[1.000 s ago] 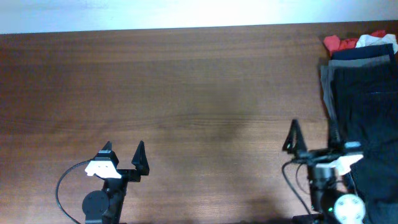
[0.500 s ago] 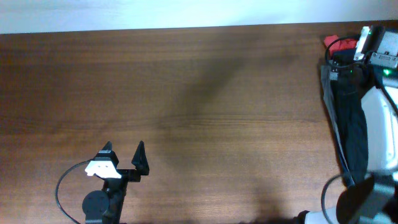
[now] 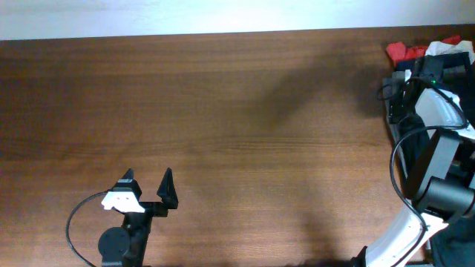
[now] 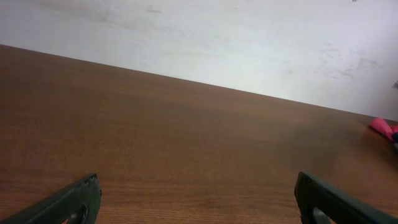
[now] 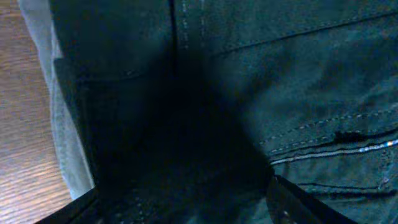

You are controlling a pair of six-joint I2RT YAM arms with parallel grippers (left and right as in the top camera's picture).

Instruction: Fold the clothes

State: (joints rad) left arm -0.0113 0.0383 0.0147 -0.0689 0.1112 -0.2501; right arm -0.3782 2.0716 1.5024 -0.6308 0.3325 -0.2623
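The clothes lie in a pile at the table's far right edge. The black shorts [image 3: 414,159] are on top, with red [image 3: 397,50] and white [image 3: 445,47] garments behind them. My right gripper [image 3: 401,93] is partly open, closing, and reaches down over the pile. In the right wrist view the black shorts [image 5: 261,74] with faint seams fill the frame between the spread fingers [image 5: 186,205]. A grey garment edge [image 5: 62,137] shows at the left. My left gripper [image 3: 148,182] is open and empty near the front left, and in its own view [image 4: 199,199] there is only table between the fingers.
The brown wooden table [image 3: 223,111] spreads left of the pile. A pale wall [image 4: 217,37] stands behind the table's far edge. A bit of the red garment [image 4: 382,127] shows at the right of the left wrist view.
My right arm swung from the front right corner out over the clothes pile, then lowered its gripper onto the black shorts. The left arm has not moved.
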